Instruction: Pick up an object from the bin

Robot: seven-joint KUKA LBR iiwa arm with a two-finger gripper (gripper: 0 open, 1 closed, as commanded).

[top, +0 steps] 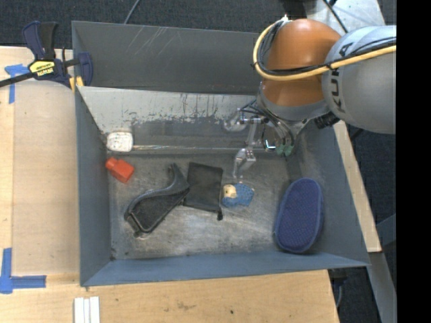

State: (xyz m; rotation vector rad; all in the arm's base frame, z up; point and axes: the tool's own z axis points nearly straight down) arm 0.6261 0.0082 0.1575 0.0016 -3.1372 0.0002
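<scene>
- End effector (244,159) over the bin (202,269) floor; spread or pressed together, cannot tell.
- Small blue-and-cream thing (237,195) just at its 6 o'clock.
- Black cloth (176,195) touching that, at 8.
- Blue oval pad (298,214) at 4.
- Orange block (120,169) and white lump (119,140) far off at 9.

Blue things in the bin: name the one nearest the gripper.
The small blue piece with a beige bit on it, mid-bin, just below the gripper in the view. The big blue oval pad lies farther off, to the right.
</scene>
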